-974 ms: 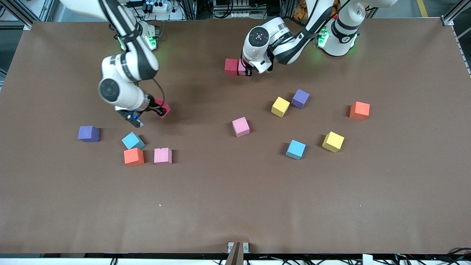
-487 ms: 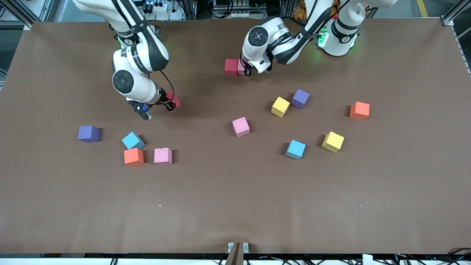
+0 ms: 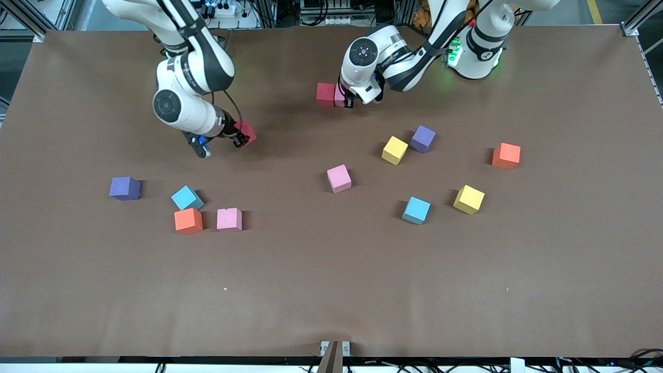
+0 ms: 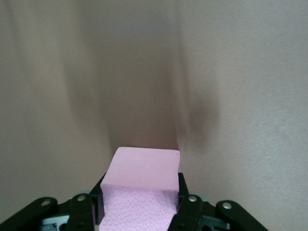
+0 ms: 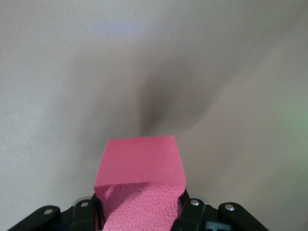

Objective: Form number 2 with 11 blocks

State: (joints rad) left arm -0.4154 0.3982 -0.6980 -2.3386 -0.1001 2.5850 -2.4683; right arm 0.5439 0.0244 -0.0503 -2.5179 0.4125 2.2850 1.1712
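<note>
Carrying a small matte red foam cube [image 3: 246, 132], the right gripper [image 3: 240, 139] had swung toward the red cube [image 3: 325, 94] by the bases; the left gripper [image 3: 346, 99] clamped a light, squashy pink cube [image 4: 140, 179] by flat sides beside it.

Left end effector [image 3: 348, 98] low, clamping pink cube [image 4: 139, 187]; right end effector [image 3: 241, 138] raised, clamping red cube [image 5: 139, 185]

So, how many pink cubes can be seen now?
3: one pink cube in the left gripper beside the red cube; one mid-table; one beside an orange cube. None seems hidden.
</note>
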